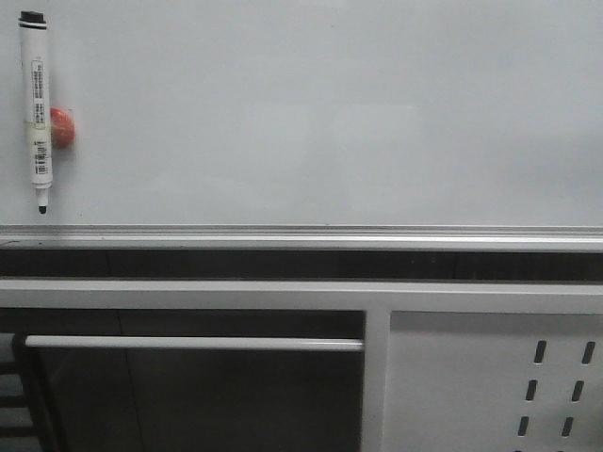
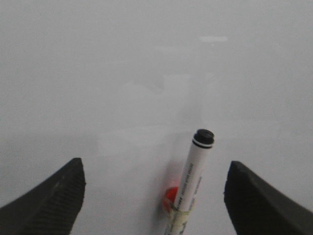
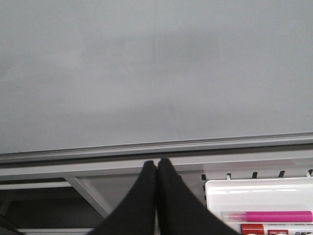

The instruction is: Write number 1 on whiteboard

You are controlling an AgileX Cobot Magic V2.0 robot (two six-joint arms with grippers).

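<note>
Left hand (image 2: 155, 196) spread wide, both black fingers (image 2: 46, 203) apart and touching nothing, facing the whiteboard (image 2: 146, 73) with the marker (image 2: 193, 178) lying between them, nearer the finger at 3 o'clock. Marker stuck flat to the board over a small red magnet (image 2: 168, 195), black cap end pointing toward 12 o'clock in that wrist view. Right hand (image 3: 157, 166) pressed together, fingers (image 3: 139, 200) meeting along a thin seam with nothing pinched, aimed at the board's silver rail (image 3: 156, 146) and the grey frame under it. At 4 o'clock from that hand, a white tray (image 3: 259, 196) holding a pink pen (image 3: 269, 216) and a red-labelled box (image 3: 274, 228), partly cut off. From the front, marker (image 1: 39, 113) hanging upright at the board's far 9 o'clock edge, black tip down, just above the rail (image 1: 301, 231), red magnet (image 1: 62, 128) peeking out at its 3 o'clock side. Board (image 1: 330, 113) otherwise plain pale grey, with no number 1 drawn on it. Below the rail, a dark gap, a grey bar (image 1: 193, 343), and a perforated panel (image 1: 499, 377) at 5 o'clock.
</note>
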